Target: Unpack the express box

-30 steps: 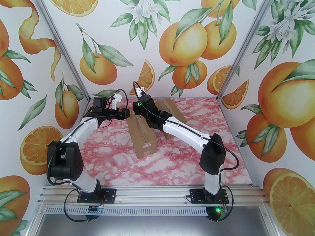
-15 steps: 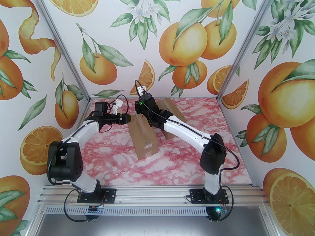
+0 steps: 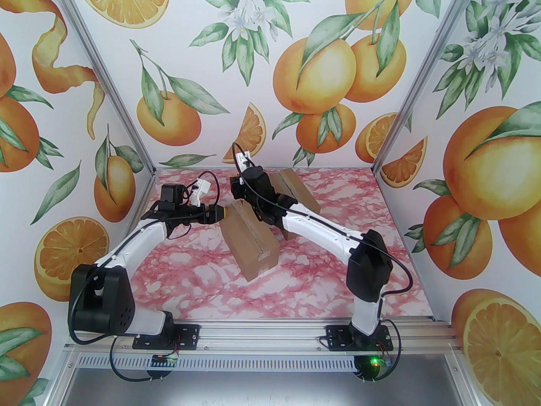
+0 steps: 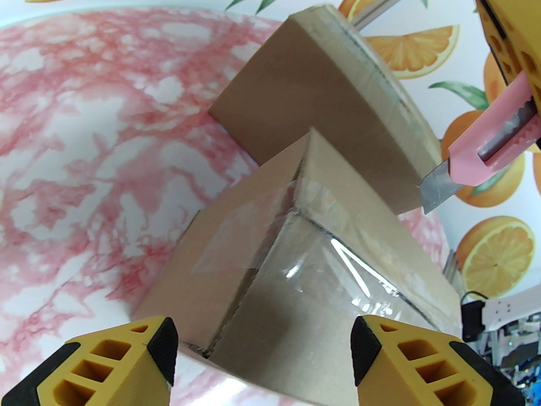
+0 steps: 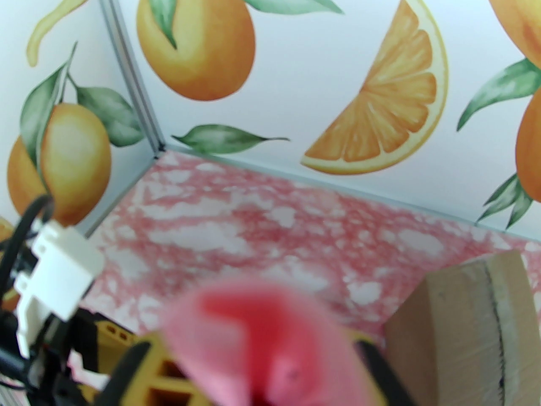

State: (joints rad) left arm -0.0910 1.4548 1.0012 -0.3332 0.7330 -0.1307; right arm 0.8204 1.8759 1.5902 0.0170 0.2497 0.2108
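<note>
Express box [image 3: 252, 239], a brown cardboard carton, lies on the pink marbled table [image 3: 190, 277], near its middle and between the two arms. Its long axis runs on a diagonal in the overhead view: the far end points toward the back-left, at the left claw, and the near end points toward the front-right. A taped seam runs along its top face, following that long axis, and clear tape wraps down over the far end, as the left wrist view shows. Cardboard boxes number two. The second box [image 3: 298, 190] lies behind the first, near the back wall and partly hidden under the right arm, with its long axis on much the same diagonal. The two sit close, though I cannot tell whether they touch. Claws number two. The left claw [image 3: 224, 214] stands wide, its yellow fingers [image 4: 127, 353] to either side of the first box's far end without visibly pressing on it. The right claw [image 5: 266, 374] is closed narrowly on the one utility knife [image 4: 490, 150], a pink one, with its blade [image 4: 435, 188] out. In the left wrist view the blade tip hangs just beside the second box's edge, and contact cannot be made out.
</note>
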